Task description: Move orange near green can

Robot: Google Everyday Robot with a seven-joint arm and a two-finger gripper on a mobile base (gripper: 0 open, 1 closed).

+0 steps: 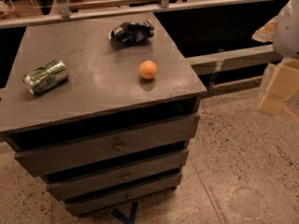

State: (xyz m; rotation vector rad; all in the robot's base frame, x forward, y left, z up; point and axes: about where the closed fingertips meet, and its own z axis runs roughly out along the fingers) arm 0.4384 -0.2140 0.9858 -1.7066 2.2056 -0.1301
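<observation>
A small round orange [148, 69] sits on the grey cabinet top [98, 85], right of centre. The green can [46, 76], shiny green and silver with dents, lies on its side near the left edge of the top, well apart from the orange. My gripper [276, 90] shows as pale cream blocks at the right edge of the view. It is off the cabinet, over the floor, to the right of the orange and holds nothing that I can see. The white arm [287, 29] is above it.
A dark blue-black wrinkly snack bag [131, 32] lies at the back of the top, behind the orange. The cabinet has three drawers [117, 146] below. A metal rail [224, 59] runs behind on the right. A speckled floor lies around it.
</observation>
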